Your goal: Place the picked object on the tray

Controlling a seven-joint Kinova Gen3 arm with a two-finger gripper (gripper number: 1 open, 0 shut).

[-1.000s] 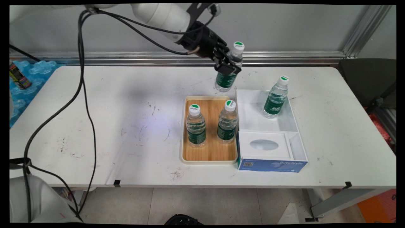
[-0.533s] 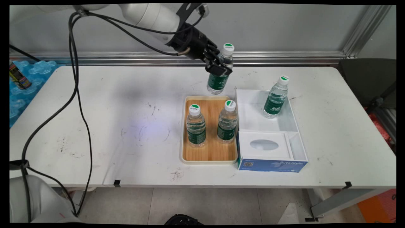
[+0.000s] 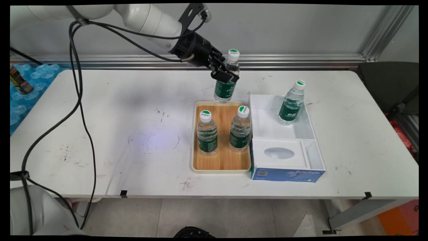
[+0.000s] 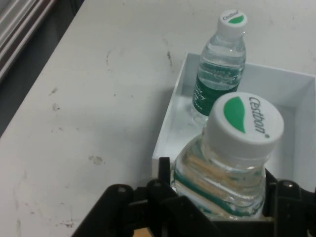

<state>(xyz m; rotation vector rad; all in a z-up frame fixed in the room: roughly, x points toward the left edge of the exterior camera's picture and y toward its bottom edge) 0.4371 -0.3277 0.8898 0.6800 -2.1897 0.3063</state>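
I've got the black two-finger gripper [image 3: 226, 74] clamped on a clear plastic water bottle w/ green label and white cap [image 3: 226, 83], gripped around the middle; bottle hangs in the air, a bit tilted, its base right over the far rim of the bamboo-floored tray w/ cream rim [image 3: 193, 140]; can't tell if base touches that rim. In hand view the cap [image 4: 243, 123] sits above the fingers [image 4: 163, 174], jaws tight on both sides of the bottle.

Below and nearer the camera than the gripper, two more clear water bottles stand upright in the tray: the left one [image 3: 207, 133] and the right one [image 3: 240, 129], apart from each other. To the gripper's right, a white open box w/ blue front [image 3: 287, 174] sits just beside the tray; a fourth clear water bottle [image 3: 291, 103] stands in its far compartment, also visible in hand view [image 4: 220, 65] beyond the held cap. All on the white table [image 3: 100, 127], scuffed w/ dark marks.
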